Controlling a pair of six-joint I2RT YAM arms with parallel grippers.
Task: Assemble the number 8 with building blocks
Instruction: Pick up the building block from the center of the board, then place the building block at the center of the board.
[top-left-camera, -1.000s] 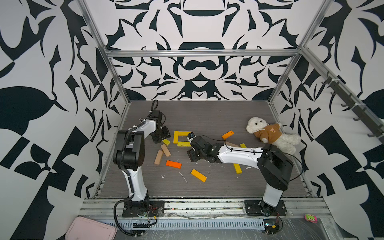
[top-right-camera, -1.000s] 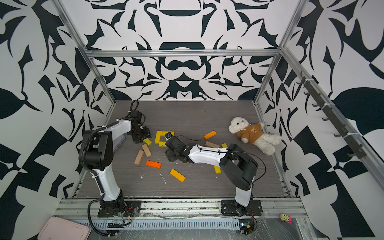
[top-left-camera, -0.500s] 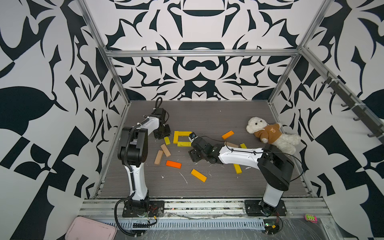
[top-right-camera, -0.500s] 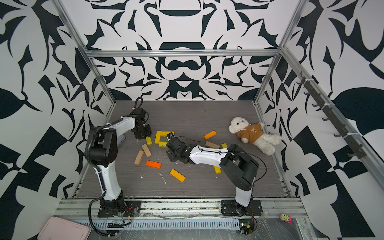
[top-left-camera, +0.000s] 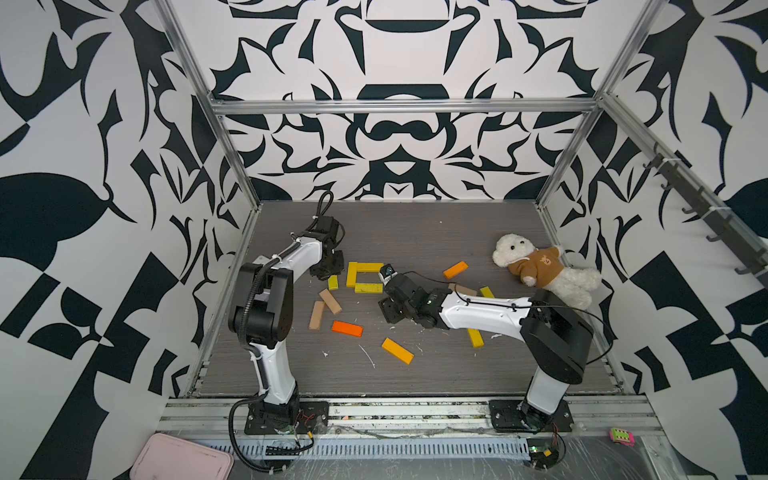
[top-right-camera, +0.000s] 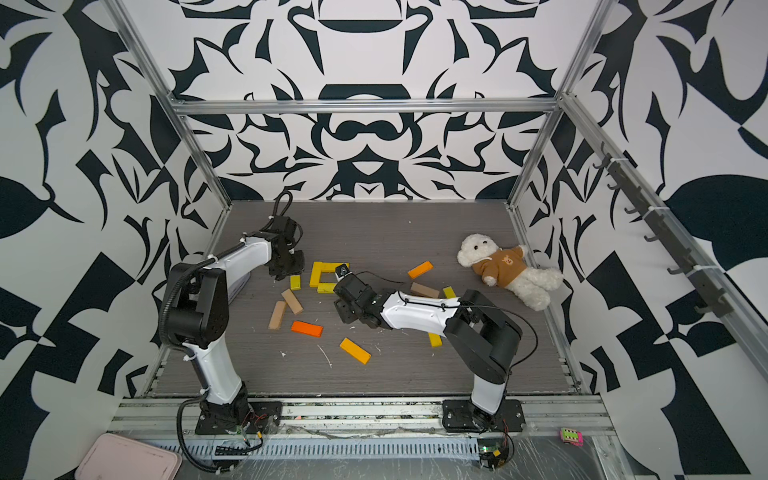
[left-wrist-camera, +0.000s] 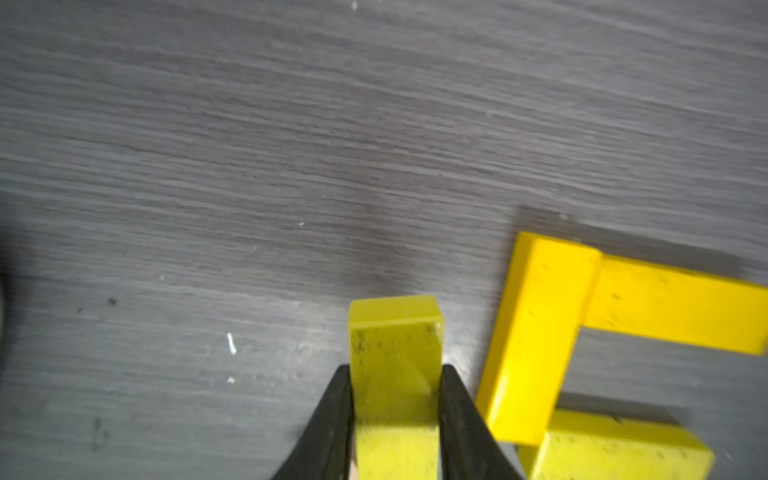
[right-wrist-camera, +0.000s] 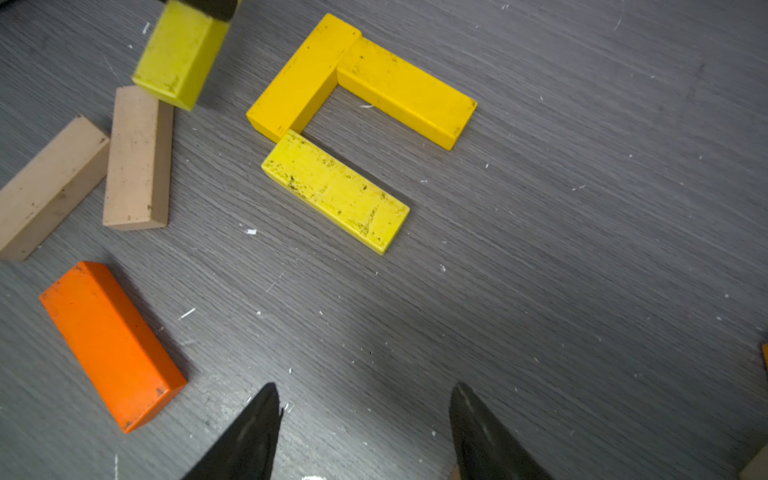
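Within patterned walls (top-left-camera: 399, 54), grey table (top-left-camera: 415, 232), blocks (top-left-camera: 347, 328)

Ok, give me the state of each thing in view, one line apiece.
left gripper, shut on the lime block.
lime block, gripped, not yet placed.
right gripper, open, empty.
yellow C, three blocks joined, one side open.
two tan blocks, lying loose.
red-orange block, lying loose.
teddy bear, lying down by the wall.
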